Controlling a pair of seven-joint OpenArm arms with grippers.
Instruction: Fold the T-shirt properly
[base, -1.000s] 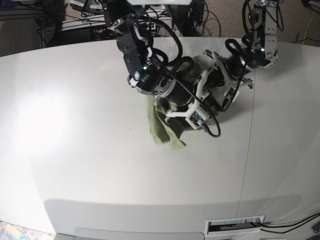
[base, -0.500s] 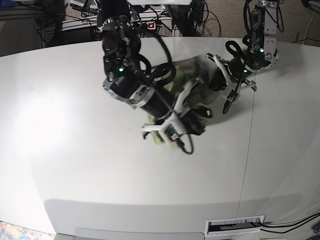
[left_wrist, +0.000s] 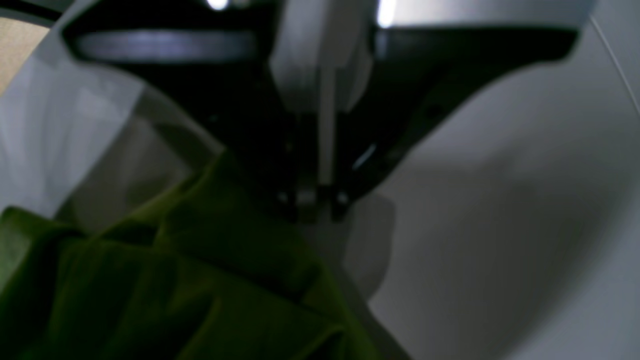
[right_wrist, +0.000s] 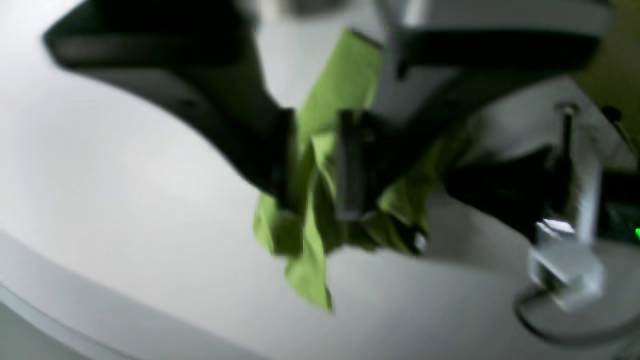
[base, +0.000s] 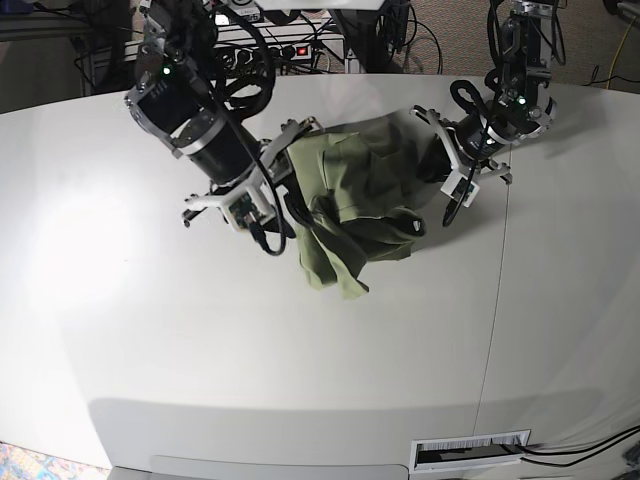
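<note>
The right gripper (right_wrist: 315, 165) is in the air above the bunched T-shirt (base: 350, 200) with nothing between its fingers (right_wrist: 280, 155), while the left gripper (left_wrist: 312, 200) has its fingers pressed nearly together beside the cloth.

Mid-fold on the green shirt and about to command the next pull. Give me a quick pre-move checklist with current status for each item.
1. Right gripper has cloth: not ok; the T-shirt lies on the table below its slightly open fingers.
2. Left gripper has cloth: cannot tell; the shirt's edge reaches its tips, view too blurred.
3. Shirt laid flat: not ok; it is bunched and creased between the arms.
4. Shirt fully on the table: ok; well away from every edge.
5. Arms apart from each other: ok; shirt lies between them.
6. Sleeves and collar located: cannot tell.
</note>
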